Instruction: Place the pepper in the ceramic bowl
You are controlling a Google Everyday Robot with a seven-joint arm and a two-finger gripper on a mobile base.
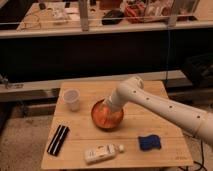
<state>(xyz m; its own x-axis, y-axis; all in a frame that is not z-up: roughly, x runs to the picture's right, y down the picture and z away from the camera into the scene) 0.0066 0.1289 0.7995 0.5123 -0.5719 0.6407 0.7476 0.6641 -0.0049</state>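
Note:
The ceramic bowl (pixel 106 118) sits in the middle of the wooden table (pixel 150 125). It is dark reddish-brown outside and mottled orange inside. My white arm reaches in from the right, and the gripper (pixel 106 107) is down inside the bowl, over its far rim. The arm's end hides the gripper. The pepper is hidden or cannot be told apart from the orange inside of the bowl.
A small white cup (pixel 72 99) stands at the table's back left. A black flat object (pixel 58 139) lies at the front left. A white bottle (pixel 102 152) lies on its side at the front. A blue sponge (pixel 149 143) lies at the front right.

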